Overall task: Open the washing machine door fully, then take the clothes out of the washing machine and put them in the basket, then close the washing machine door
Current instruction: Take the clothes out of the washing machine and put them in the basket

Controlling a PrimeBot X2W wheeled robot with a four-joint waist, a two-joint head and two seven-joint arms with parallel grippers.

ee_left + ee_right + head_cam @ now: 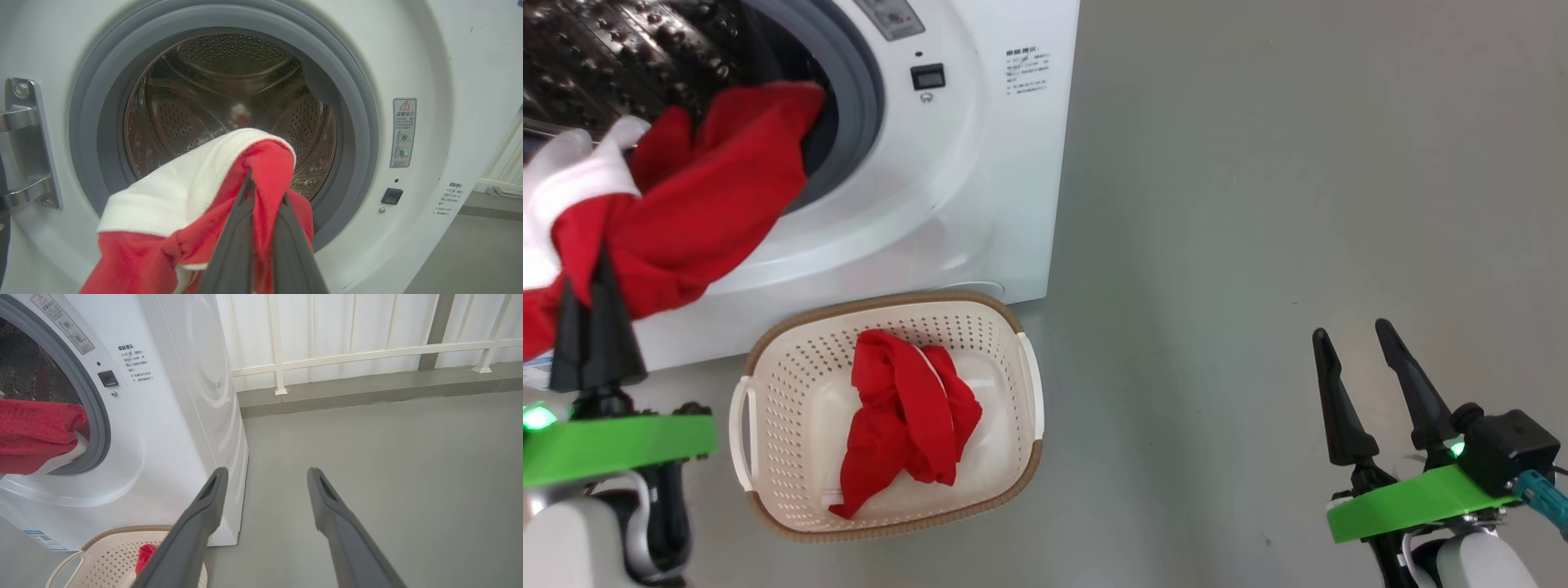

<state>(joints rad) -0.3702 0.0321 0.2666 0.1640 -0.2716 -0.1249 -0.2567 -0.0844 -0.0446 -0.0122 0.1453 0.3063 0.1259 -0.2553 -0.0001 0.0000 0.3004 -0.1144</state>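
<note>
Got left fingers clamped on clothes at drum mouth w/ basket just down-right of them, well apart from spread, empty right fingers.

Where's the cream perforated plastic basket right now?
In the head view, the cream perforated plastic basket sits lower centre-left on the grey floor, directly in front of the white washing machine, holding a red garment.
</note>
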